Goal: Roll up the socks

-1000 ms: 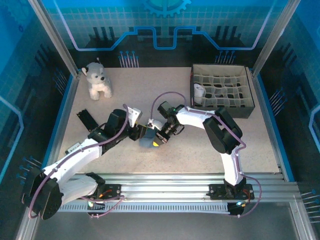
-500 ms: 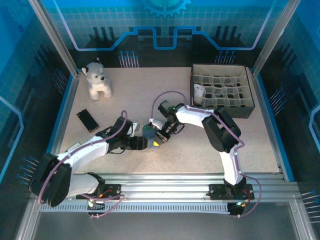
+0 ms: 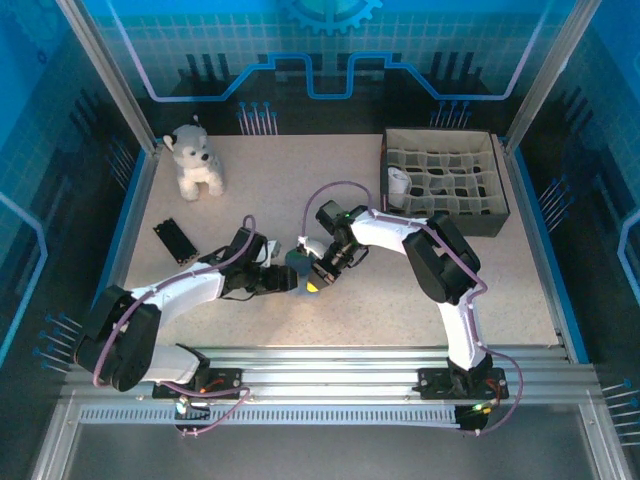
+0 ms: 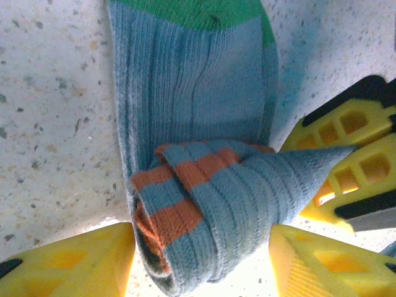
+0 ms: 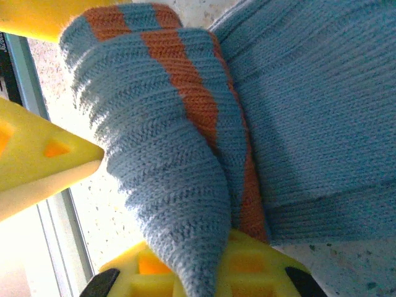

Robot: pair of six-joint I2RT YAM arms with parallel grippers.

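A grey-blue sock (image 3: 298, 262) with orange stripes and a green band lies mid-table, its cuff end rolled up (image 4: 204, 204). My left gripper (image 3: 287, 281) is open and straddles that roll (image 4: 203, 250), one yellow finger close on each side. My right gripper (image 3: 318, 277) is shut on a pulled-out point of the sock's cuff (image 5: 213, 269); its yellow fingers (image 4: 346, 124) show at the right of the left wrist view. The flat part of the sock (image 5: 322, 93) stretches away behind the roll. A white rolled sock (image 3: 400, 186) seems to sit in a box compartment.
A cardboard box with dividers (image 3: 450, 219) stands at the back right. A white-grey plush dog (image 3: 195, 160) sits at the back left, and a flat black item (image 3: 175, 240) lies on the left. The aluminium rail (image 3: 330, 365) runs along the near edge.
My left arm has dropped lower and brought its gripper round to the sock's near-left side, over the roll. The sock is now partly hidden by the left gripper. The right arm has stayed put.
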